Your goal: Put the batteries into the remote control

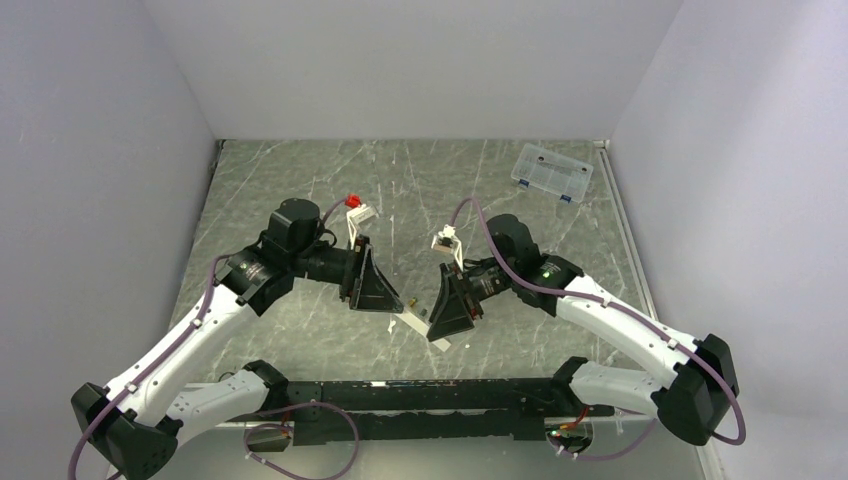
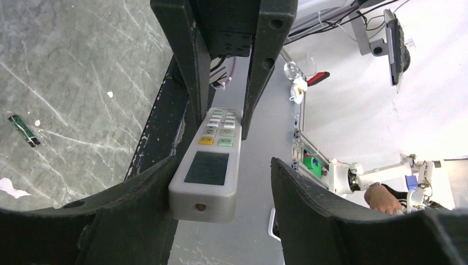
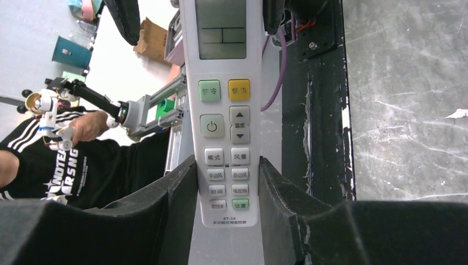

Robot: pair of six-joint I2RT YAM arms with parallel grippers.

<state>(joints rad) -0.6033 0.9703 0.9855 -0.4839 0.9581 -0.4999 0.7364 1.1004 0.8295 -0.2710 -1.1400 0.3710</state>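
1. The remote control (image 3: 223, 127) hangs in the air above the tabletop (image 1: 300, 180), bridged between the two arms, with its button face towards both wrist cameras. Its battery recess is not in view.
2. The right hand (image 3: 227, 165) clamps the button end, a finger on each long edge.
3. The left hand (image 2: 223, 165) stands open around the display end: one finger touches the case and the other is apart.
4. The remote looks like light, stiff, smooth plastic. It is likely to slip or twist, so the long edges are the best place to grip.
5. The dark green battery (image 2: 23, 130) lies on the tabletop, well apart. It is small, round and likely to roll.
6. A gold speck (image 1: 411, 300) under the hands may be the other battery.
7. A clear compartment box (image 1: 551, 172) sits far off, and nothing blocks the way to it.
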